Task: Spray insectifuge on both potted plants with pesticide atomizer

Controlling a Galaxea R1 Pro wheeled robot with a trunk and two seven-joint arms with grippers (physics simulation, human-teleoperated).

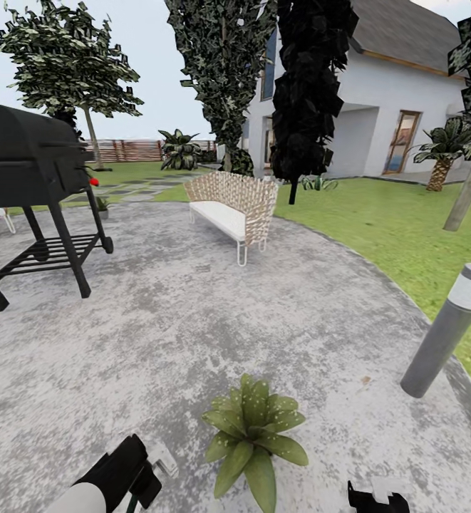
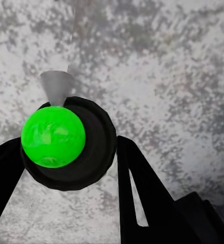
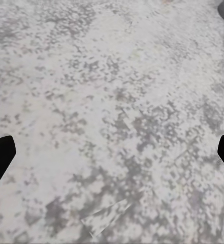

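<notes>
Holding the spray bottle [image 2: 66,142] tight in the left gripper [image 2: 66,168] just beside the speckled plant [image 1: 253,434], ready for spraying, keeping the right gripper [image 3: 112,152] wide apart, holding nothing.

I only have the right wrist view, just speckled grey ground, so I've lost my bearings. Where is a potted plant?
Observer: A potted plant stands on the paving close in front of the robot, low in the head view.
Operator: Is anything in hand?
Observer: The left tool is shut on the pesticide atomizer.
Operator: Any spray on that plant?
Observer: Pale specks dot its leaves.
</notes>
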